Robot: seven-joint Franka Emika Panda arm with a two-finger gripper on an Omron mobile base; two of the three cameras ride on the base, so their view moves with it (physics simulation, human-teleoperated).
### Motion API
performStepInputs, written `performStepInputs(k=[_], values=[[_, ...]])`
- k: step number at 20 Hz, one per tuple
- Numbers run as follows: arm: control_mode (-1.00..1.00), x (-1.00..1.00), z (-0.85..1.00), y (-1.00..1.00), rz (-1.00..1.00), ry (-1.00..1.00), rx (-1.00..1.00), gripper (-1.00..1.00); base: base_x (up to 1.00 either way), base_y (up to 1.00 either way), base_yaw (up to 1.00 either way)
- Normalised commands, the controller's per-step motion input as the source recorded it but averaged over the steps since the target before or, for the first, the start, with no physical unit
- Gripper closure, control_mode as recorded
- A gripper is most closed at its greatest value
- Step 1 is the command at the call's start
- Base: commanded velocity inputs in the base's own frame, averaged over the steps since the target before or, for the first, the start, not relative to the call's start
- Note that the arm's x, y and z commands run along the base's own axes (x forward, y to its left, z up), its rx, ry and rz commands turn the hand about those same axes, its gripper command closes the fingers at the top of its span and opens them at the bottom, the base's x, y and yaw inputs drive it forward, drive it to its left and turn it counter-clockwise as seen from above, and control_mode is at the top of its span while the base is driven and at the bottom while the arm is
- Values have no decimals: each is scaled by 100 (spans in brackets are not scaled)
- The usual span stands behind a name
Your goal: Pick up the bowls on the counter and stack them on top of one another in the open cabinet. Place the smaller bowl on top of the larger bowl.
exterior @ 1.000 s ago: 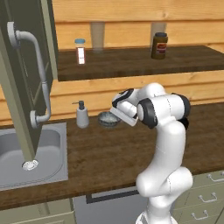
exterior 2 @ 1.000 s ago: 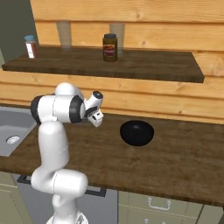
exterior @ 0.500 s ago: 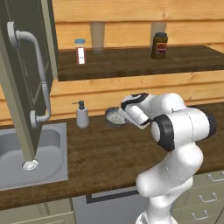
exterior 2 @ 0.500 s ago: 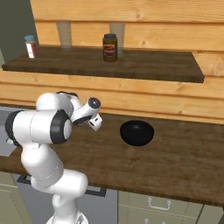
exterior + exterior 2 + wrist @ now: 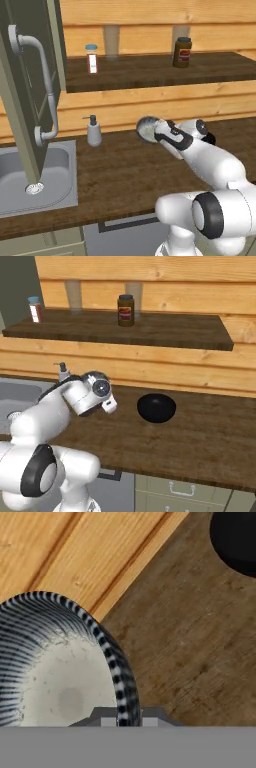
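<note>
My gripper [image 5: 158,134] is shut on the rim of the smaller bowl [image 5: 148,128], which has a striped dark outside and a pale speckled inside. It hangs above the counter [image 5: 125,170] near the back wall, tilted on edge. In the hand view the bowl [image 5: 60,677] fills the lower left, its rim pinched between the fingertips [image 5: 107,719] of the gripper [image 5: 122,721]. The larger black bowl [image 5: 156,407] sits on the counter to the right, also at the hand view's top right corner [image 5: 237,537]. The open cabinet's door [image 5: 30,75] with its curved bar handle [image 5: 46,90] stands at far left.
A white soap dispenser [image 5: 93,131] stands by the steel sink [image 5: 35,175] at left. The wooden wall shelf [image 5: 160,70] above carries a dark jar [image 5: 182,52], a small bottle [image 5: 91,58] and two glasses [image 5: 111,37]. Drawers [image 5: 175,488] sit below the counter.
The arm has folded forward and down. The held bowl has moved a little to the right and tipped up so that its inside faces the left base camera.
</note>
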Motion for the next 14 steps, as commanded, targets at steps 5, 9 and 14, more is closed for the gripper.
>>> performStepInputs(k=[5, 9, 14], values=[[-100, -39, 100, -70, -26, 15, 6, 100, 0, 0, 0], [-100, -24, 84, -83, -30, 48, 7, 100, 0, 0, 0], [-100, -5, 14, -56, -16, 27, 2, 100, 0, 0, 0]])
